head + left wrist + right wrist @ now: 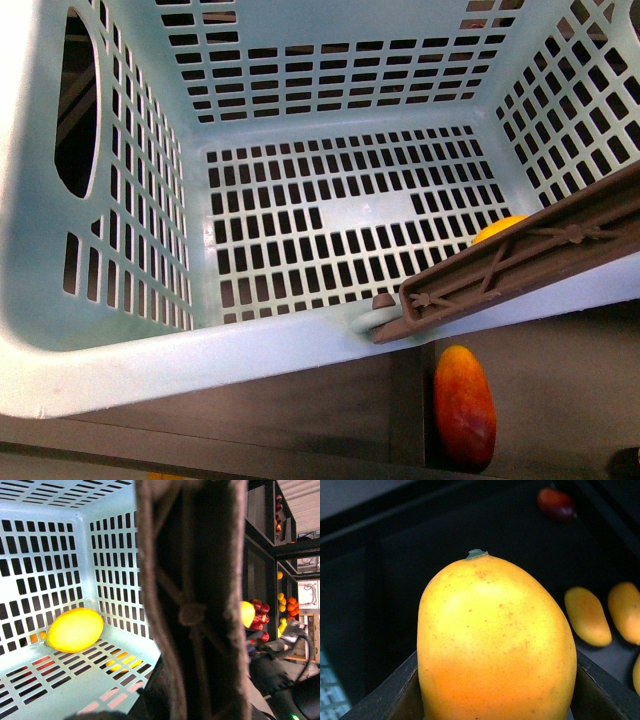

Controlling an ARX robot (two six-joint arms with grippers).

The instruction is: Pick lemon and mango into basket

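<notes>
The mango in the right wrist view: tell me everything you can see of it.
The mango fills the right wrist view: a smooth oval fruit, yellow near the stem end, orange further from it, finely freckled, with a small green stem stub. It sits between the dark fingers of the right gripper, which meet it on both sides; its other end is cut off by the frame. Nothing else touches it. Behind it, apart, lie other fruit.

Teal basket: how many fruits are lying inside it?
1. A rounded bright-yellow lemon lies on the slotted floor of the light teal plastic basket, near a corner; its brown ribbed handle hides some floor, so another might be hidden.
</notes>
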